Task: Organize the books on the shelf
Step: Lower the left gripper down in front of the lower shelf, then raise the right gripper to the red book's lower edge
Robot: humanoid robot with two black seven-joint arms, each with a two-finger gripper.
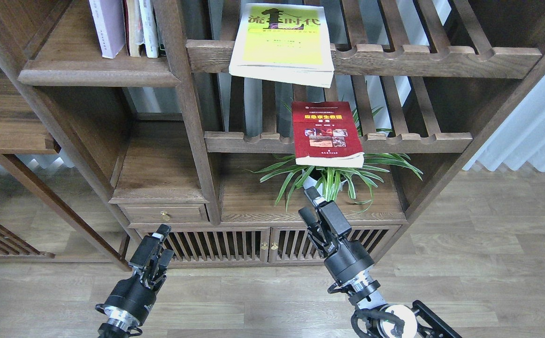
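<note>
The pale lavender-white book [108,26] stands upright on the solid dark-brown shelf [98,75] at the upper left. The yellow-green book [284,40] lies flat on the upper slatted rack and overhangs its front rail. The dark red book [326,134] lies flat on the lower slatted rack and also overhangs it. My left gripper [164,241] is open and empty, low in front of the cabinet doors. My right gripper [309,204] is open and empty, below the red book and in front of the plant.
Several other books [143,28] stand next to the lavender one. A potted spider plant [328,178] sits under the red book. A low cabinet [234,244] with slatted doors and a small drawer [164,213] stands below. A white curtain [535,126] hangs at the right.
</note>
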